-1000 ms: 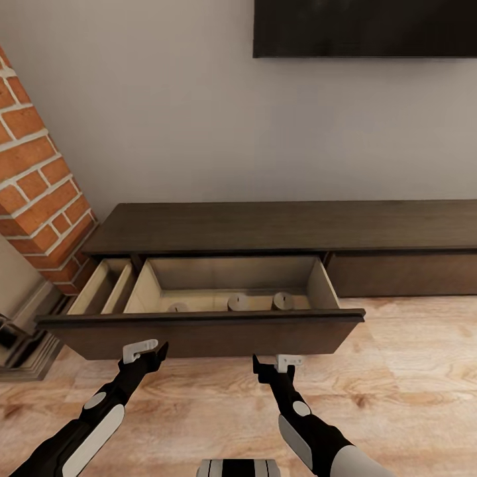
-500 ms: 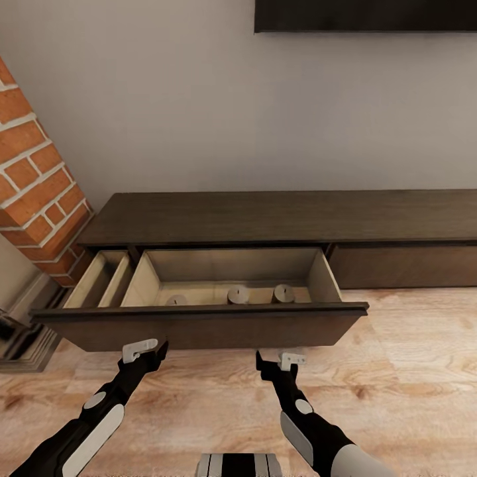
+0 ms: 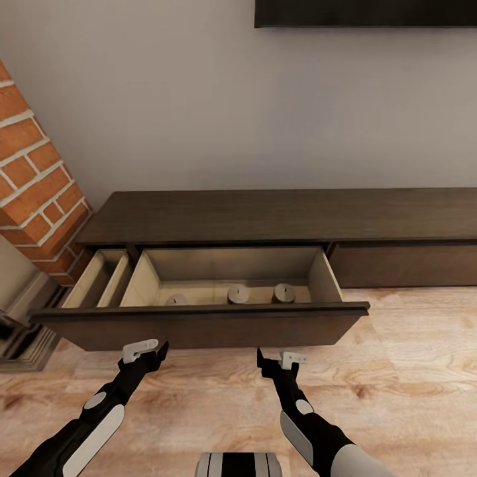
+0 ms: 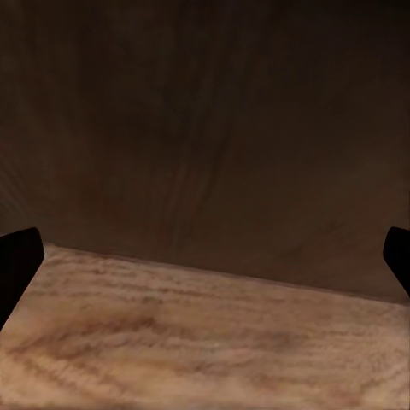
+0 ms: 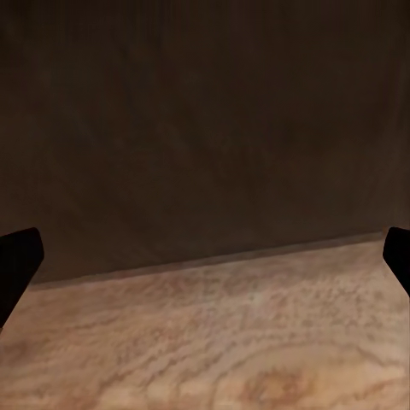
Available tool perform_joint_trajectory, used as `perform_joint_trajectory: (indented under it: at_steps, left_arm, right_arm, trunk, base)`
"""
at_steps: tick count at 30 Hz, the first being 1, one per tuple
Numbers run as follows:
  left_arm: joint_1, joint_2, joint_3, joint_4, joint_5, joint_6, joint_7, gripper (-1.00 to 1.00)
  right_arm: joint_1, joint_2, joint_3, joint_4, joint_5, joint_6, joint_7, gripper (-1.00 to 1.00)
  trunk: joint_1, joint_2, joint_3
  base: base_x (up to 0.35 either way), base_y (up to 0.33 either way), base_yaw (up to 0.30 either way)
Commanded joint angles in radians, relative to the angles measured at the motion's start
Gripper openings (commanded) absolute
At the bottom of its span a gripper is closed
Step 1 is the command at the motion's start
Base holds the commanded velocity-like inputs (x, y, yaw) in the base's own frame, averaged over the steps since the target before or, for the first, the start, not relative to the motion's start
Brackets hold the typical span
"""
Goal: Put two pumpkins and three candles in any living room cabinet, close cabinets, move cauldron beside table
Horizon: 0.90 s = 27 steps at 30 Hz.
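Observation:
The long dark brown cabinet [image 3: 285, 215] stands against the wall with one wide drawer [image 3: 199, 326] pulled out. Three beige candles [image 3: 238, 293] stand in a row on the drawer's pale wood floor, partly hidden behind the drawer front. My left gripper [image 3: 152, 349] and right gripper [image 3: 277, 362] hang open just in front of the drawer front, low over the floor, holding nothing. In both wrist views the dark drawer front [image 4: 205, 128] [image 5: 205, 120] is close ahead, with the fingertips [image 4: 17, 265] [image 5: 17, 256] wide apart. The pumpkins, cauldron and table are out of view.
A brick chimney breast [image 3: 33, 192] rises at the left, with a dark stepped hearth base [image 3: 20, 338] beside the drawer's left end. A narrower drawer compartment [image 3: 99, 278] is open beside the wide one. A dark screen [image 3: 364, 13] hangs on the wall. Wooden floor [image 3: 411, 371] extends to the right.
The whole view has shifted a little, so the camera moved. The drawer stays open with the candles in place. Both grippers keep about the same position.

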Motion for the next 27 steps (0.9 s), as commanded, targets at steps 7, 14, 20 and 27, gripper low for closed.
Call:
perform_joint_trajectory:
  at_steps: [7, 14, 20, 27]
  left_arm:
    - [-0.001, 0.001, -0.005, -0.001, 0.008, -0.003, 0.007, 1.00]
    - [-0.001, 0.001, -0.005, 0.000, 0.008, -0.003, 0.007, 1.00]
    - [-0.001, 0.000, -0.005, 0.000, 0.008, -0.003, 0.007, 1.00]
    - [-0.001, 0.001, -0.005, 0.000, 0.008, -0.003, 0.007, 1.00]
  right_arm:
    - [-0.001, -0.001, 0.008, 0.000, -0.005, -0.005, -0.009, 1.00]
    - [-0.001, -0.001, 0.008, 0.000, -0.005, -0.004, -0.009, 1.00]
    - [-0.001, -0.001, 0.008, 0.000, -0.005, -0.002, -0.010, 1.00]
    - [-0.001, -0.001, 0.008, 0.000, -0.005, 0.000, -0.012, 1.00]
  trunk:
    - [0.000, 0.000, -0.001]
    - [0.000, 0.000, -0.001]
    - [0.000, 0.000, -0.001]
    - [0.000, 0.000, -0.001]
  base:
    - [0.121, 0.000, 0.000]
    - [0.191, 0.000, 0.000]
    - [0.322, 0.000, 0.000]
    - [0.250, 0.000, 0.000]
